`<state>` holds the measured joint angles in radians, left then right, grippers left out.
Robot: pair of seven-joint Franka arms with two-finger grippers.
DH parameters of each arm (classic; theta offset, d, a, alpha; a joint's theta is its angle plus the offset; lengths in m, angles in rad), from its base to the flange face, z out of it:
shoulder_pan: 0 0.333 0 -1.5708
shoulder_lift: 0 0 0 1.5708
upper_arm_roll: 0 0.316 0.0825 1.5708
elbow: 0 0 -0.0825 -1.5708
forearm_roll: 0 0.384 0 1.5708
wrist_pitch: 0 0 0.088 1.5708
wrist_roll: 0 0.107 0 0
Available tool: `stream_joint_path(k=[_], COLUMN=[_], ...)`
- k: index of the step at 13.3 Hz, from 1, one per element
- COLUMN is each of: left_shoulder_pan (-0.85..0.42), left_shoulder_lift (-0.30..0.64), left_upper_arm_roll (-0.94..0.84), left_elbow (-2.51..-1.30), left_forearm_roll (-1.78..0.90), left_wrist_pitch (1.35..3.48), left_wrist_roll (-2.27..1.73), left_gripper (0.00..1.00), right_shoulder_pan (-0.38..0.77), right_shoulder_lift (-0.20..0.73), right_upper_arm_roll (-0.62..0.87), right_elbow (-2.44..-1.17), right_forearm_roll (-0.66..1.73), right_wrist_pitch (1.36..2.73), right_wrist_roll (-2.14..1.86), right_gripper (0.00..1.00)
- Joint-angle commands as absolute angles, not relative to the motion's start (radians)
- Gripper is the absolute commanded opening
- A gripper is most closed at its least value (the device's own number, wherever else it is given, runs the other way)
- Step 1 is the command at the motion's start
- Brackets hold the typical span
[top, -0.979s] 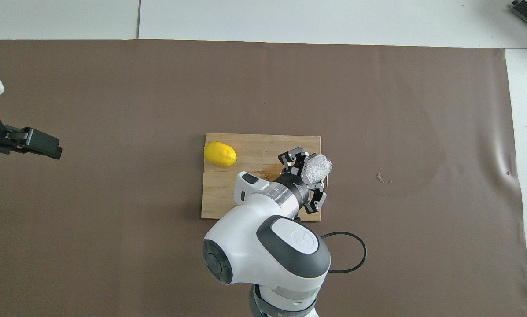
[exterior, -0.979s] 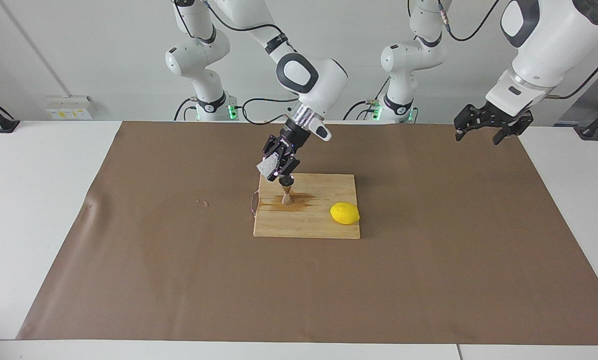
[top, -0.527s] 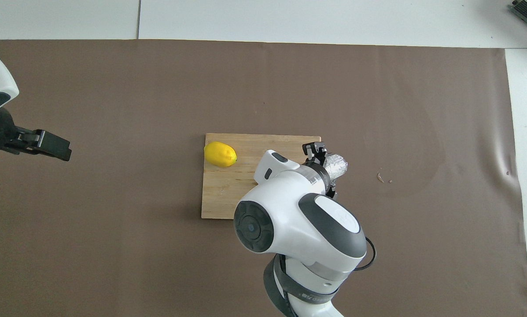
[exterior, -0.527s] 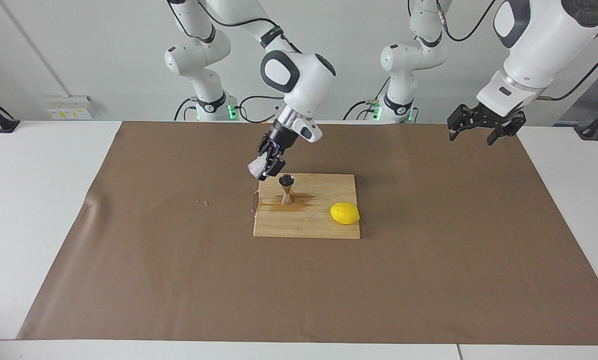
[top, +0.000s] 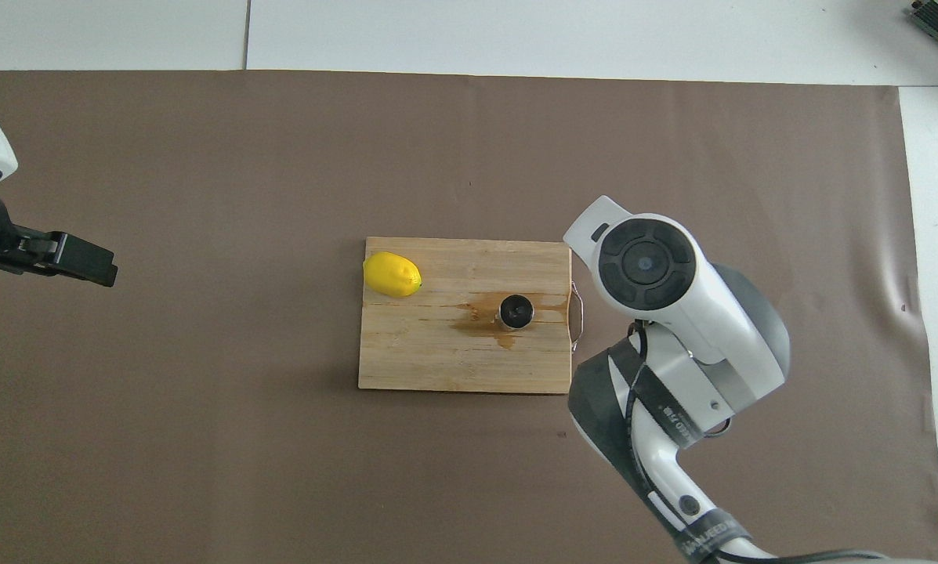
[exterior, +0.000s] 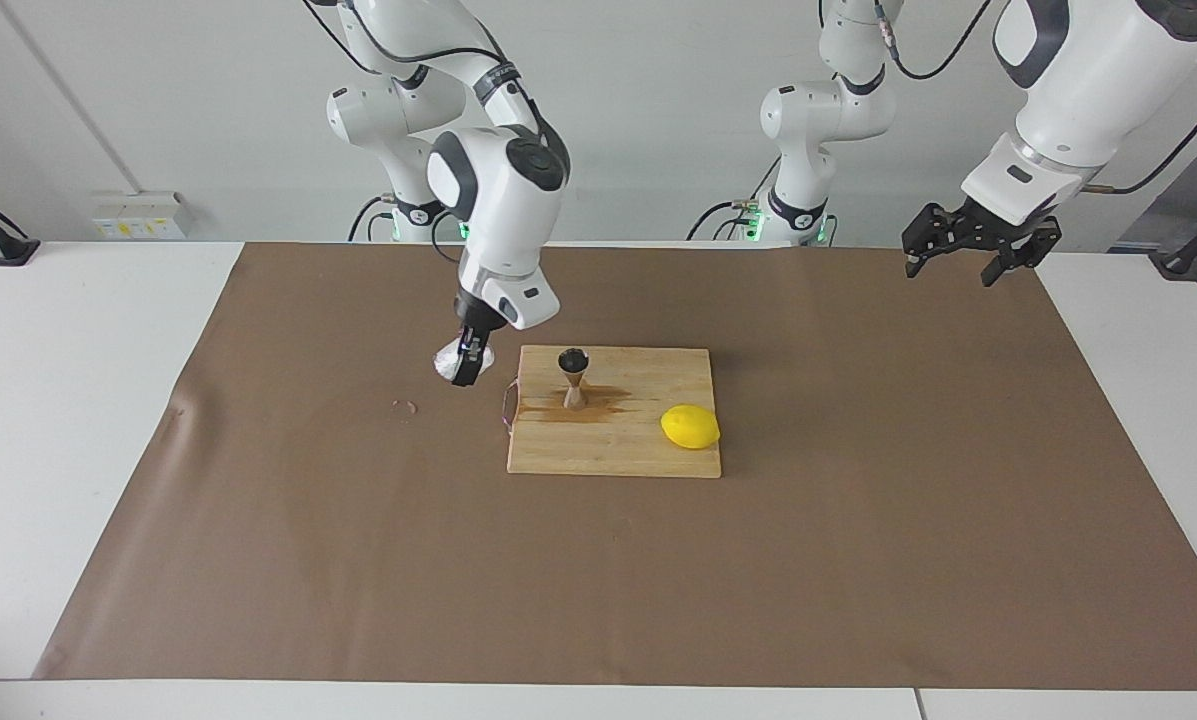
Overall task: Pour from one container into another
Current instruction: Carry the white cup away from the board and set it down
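The right hand (exterior: 466,362), shut on the crinkly white cup (exterior: 450,362), hangs low over the brown paper beside the board's handle end, seemingly tilted, the jigger (exterior: 572,375) upright on the board (exterior: 648,455); the left hand (exterior: 978,245) waits open.

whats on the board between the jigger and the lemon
Only bare wood and part of the brown spill stain lie between jigger and lemon, clearest in the overhead view.

Bright, even, diffuse light from above. Soft faint shadow on brown paper (exterior: 858,560) under right gripper (exterior: 466,368). No glare. Both views sharp, no motion blur, no visible edge distortion.
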<state>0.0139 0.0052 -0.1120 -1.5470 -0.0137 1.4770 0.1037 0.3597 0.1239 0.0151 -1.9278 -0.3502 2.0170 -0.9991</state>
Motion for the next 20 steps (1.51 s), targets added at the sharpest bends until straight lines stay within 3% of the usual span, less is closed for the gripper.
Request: stream_joint_path(k=[1, 3, 8, 13, 20], left_shoulder_pan=[0.002, 0.008, 0.009, 0.011, 0.011], left_shoulder_lift=[-0.047, -0.055, -0.054, -0.051, -0.043], left_upper_arm_roll=[-0.095, -0.095, -0.095, -0.095, -0.095], left_elbow=[-1.601, -1.614, -1.611, -1.611, -1.606], left_forearm_roll=[0.003, -0.002, -0.003, -0.003, -0.003], left_wrist_pitch=[1.479, 1.497, 1.509, 1.509, 1.508], left_wrist_roll=[0.117, 0.117, 0.115, 0.115, 0.115], left_gripper=[1.0, 1.0, 1.0, 1.0, 1.0], right_shoulder_pan=[0.264, 0.223, 0.158, 0.103, -0.079], right_shoulder_lift=[0.106, 0.092, 0.095, 0.1, 0.117], right_upper_arm_roll=[0.028, 0.026, 0.026, 0.026, 0.026], right_elbow=[-2.015, -2.1, -2.218, -2.287, -2.307], right_forearm_roll=[-0.203, -0.085, 0.254, 0.564, 0.641], right_wrist_pitch=[2.135, 2.254, 2.394, 2.396, 2.327], right_wrist_roll=[-1.095, -1.187, -1.541, -1.876, -2.117], right_gripper=[0.36, 0.36, 0.36, 0.37, 0.37])
